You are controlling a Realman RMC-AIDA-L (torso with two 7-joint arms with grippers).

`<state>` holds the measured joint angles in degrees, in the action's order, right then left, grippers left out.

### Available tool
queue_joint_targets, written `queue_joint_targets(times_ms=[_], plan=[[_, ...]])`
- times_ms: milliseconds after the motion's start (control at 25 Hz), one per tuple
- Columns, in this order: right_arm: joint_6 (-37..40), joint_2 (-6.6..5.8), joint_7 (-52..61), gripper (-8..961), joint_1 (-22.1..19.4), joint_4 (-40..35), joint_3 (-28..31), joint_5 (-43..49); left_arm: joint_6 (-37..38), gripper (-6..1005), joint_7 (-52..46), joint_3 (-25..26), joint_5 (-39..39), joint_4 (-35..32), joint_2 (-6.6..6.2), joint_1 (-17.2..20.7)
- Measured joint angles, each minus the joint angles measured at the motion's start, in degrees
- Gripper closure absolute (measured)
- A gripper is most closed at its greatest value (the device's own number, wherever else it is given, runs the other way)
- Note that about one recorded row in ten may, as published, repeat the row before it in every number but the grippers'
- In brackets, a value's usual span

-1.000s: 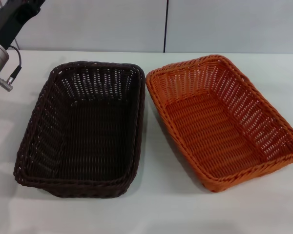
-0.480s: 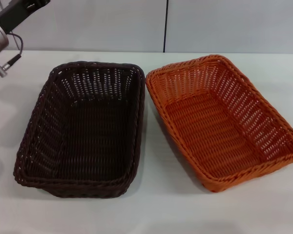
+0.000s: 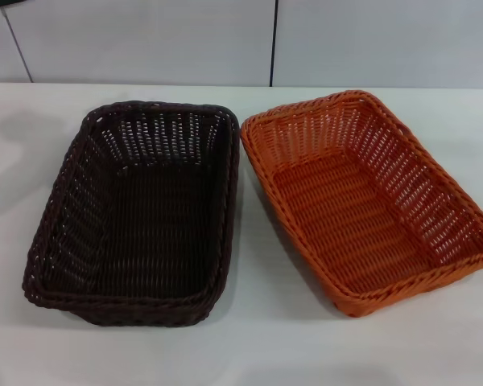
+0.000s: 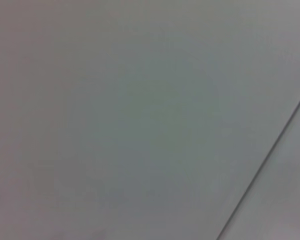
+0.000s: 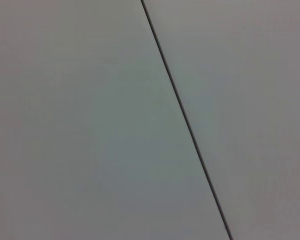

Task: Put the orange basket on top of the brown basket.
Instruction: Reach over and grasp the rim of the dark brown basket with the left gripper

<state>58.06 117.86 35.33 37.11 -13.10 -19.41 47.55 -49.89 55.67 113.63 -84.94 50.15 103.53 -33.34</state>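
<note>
The orange basket sits empty on the white table, right of centre, turned slightly. The brown basket sits empty on the table to its left, side by side with it; their near rims almost touch at the back. Neither gripper shows in the head view. Both wrist views show only a plain grey wall with a dark seam line, and neither shows any fingers.
A grey panelled wall with a dark vertical seam stands behind the table. Bare table surface lies in front of both baskets and at the far left.
The left arm, seen at the upper left corner before, has moved up and almost out of the head view. The baskets have not moved.
</note>
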Motion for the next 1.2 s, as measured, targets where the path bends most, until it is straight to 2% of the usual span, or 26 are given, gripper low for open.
queue_joint_targets(times_ms=[40, 80, 120, 320, 360, 400, 440, 480, 520, 640, 680, 760, 880, 920, 960, 1000, 1080, 1200], plan=[[-0.19, -0.05, 0.00, 223, -0.10, 0.00, 0.03, 0.00, -0.56, 337, -6.93, 1.11, -9.27, 4.15, -0.07, -0.07], [-0.41, -0.09, 0.00, 223, -0.14, -0.01, 0.04, 0.00, -0.56, 317, -6.93, 1.11, -9.27, 4.15, -0.07, -0.07], [-0.71, -0.13, 0.00, 223, -0.19, -0.05, 0.07, 0.00, -1.41, 298, -9.06, 2.23, -12.62, 5.43, 0.23, -0.26], [-1.38, -0.19, 0.00, 223, -0.51, -0.34, 0.22, 0.00, -1.41, 200, -9.06, 2.23, -12.62, 5.43, 0.23, -0.26], [-1.39, -0.20, 0.00, 223, -0.59, -0.40, 0.24, 0.00, -10.47, 181, -18.10, 8.57, -28.95, 10.87, 1.83, -2.46], [-1.39, -0.29, 0.00, 223, -0.71, -0.52, 0.39, 0.00, -10.47, 176, -18.10, 8.57, -28.95, 10.87, 1.83, -2.46], [-1.39, -0.29, 0.00, 223, -0.71, -0.52, 0.39, 0.00, -15.42, 171, -23.55, 9.26, -37.29, 13.29, 1.86, -3.64], [-1.39, -0.32, 0.00, 223, -0.74, -0.53, 0.47, 0.00, -15.42, 166, -23.55, 9.26, -37.29, 13.29, 1.86, -3.64], [-1.39, -0.37, 0.00, 223, -0.74, -0.53, 0.53, 0.00, -20.28, 161, -27.63, 9.61, -43.86, 15.38, 1.89, -4.95], [-1.47, -0.67, 0.00, 223, -0.74, -0.53, 0.60, 0.00, -20.28, 145, -27.63, 9.61, -43.86, 15.38, 1.89, -4.95], [-1.49, -0.74, 0.00, 223, -0.74, -0.53, 0.61, 0.00, -27.88, 140, -31.38, 10.32, -50.01, 16.94, 2.13, -7.02], [-1.49, -0.86, 0.00, 223, -0.71, -0.53, 0.61, 0.00, -30.74, 146, -33.57, 10.53, -52.73, 17.85, 2.62, -7.66], [-1.49, -0.99, 0.00, 223, -0.65, -0.54, 0.61, 0.00, -30.74, 155, -33.57, 10.53, -52.73, 17.85, 2.62, -7.66], [-1.49, -1.01, 0.00, 223, -0.63, -0.54, 0.63, 0.00, -34.07, 158, -37.08, 10.97, -59.28, 21.72, 5.01, -7.16], [-1.49, -1.02, 0.00, 223, -0.58, -0.54, 0.66, 0.00, -34.07, 161, -37.08, 10.97, -59.28, 21.72, 5.01, -7.16], [-1.49, -1.02, 0.00, 223, -0.37, -0.45, 0.68, 0.00, -34.89, 164, -37.51, 11.34, -61.62, 22.60, 6.19, -6.79], [-1.45, -1.01, 0.00, 223, -0.24, -0.39, 0.68, 0.00, -35.37, 170, -37.51, 11.61, -63.15, 22.84, 7.37, -6.33], [-1.03, -1.02, 0.00, 223, 0.14, -0.39, 0.70, 0.00, -35.55, 178, -37.51, 11.61, -63.92, 22.56, 8.06, -5.94]])
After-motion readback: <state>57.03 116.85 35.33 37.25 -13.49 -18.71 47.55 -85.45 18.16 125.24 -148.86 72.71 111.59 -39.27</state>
